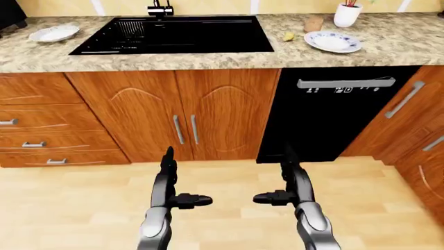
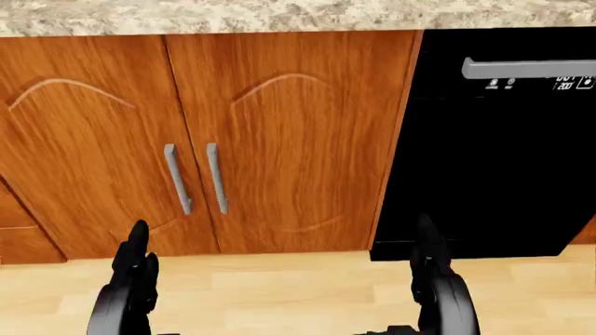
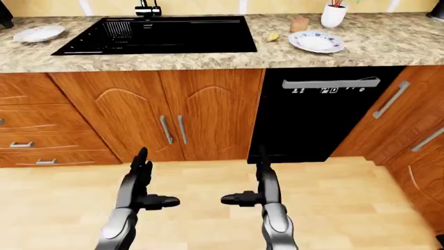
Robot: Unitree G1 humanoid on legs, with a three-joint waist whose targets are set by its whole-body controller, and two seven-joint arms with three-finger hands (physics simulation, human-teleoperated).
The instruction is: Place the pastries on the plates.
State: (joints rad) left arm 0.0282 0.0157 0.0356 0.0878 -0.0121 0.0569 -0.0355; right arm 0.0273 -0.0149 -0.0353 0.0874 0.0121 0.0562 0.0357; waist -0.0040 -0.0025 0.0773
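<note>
A blue-patterned white plate (image 1: 333,41) lies on the granite counter (image 1: 208,60) at the upper right. A plain white plate (image 1: 53,33) lies at the upper left. A small yellowish pastry (image 1: 289,36) lies just left of the patterned plate, and a brown pastry (image 1: 314,23) stands behind it. My left hand (image 1: 173,182) and right hand (image 1: 288,182) hang low over the floor, well below the counter, both open and empty, thumbs pointing inward.
A black sink (image 1: 173,34) with a faucet (image 1: 160,8) fills the counter's middle. A white cup (image 1: 347,14) stands near the patterned plate. Below are wooden cabinet doors (image 1: 180,114), drawers (image 1: 41,130) at the left and a black dishwasher (image 1: 340,109).
</note>
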